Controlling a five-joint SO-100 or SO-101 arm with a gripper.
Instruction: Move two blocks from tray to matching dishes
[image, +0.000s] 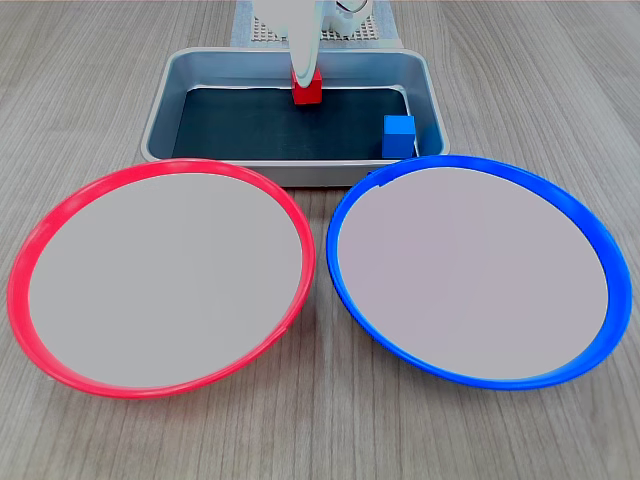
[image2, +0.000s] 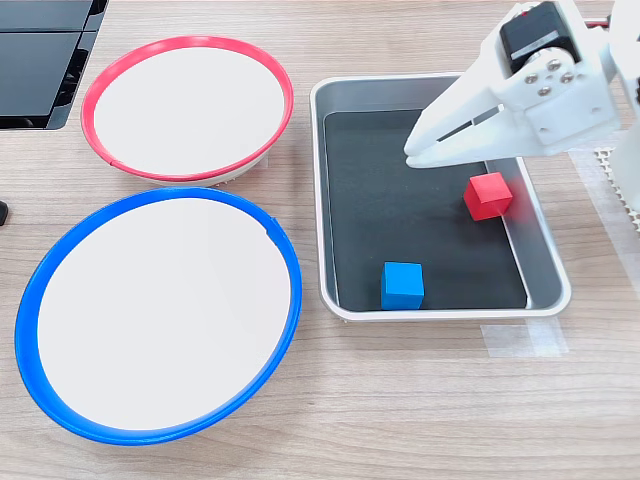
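Right now the gripper (image2: 425, 150) is hanging over the tray (image2: 545, 250), just beside the red block (image2: 488, 195). I cannot tell if it is spread or pressed together. The blue block (image2: 402, 285) is sitting near the tray's front wall. Both dishes are sitting bare. Because the red block is lying against the wall, the gripper may bump it away instead of catching it.

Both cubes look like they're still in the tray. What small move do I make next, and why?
Probably lower the gripper onto the red block and close. Both blocks, red and blue block, sit in the tray; both dishes are empty. In the second exterior view the gripper hangs nearest the red one, holding nothing visible.
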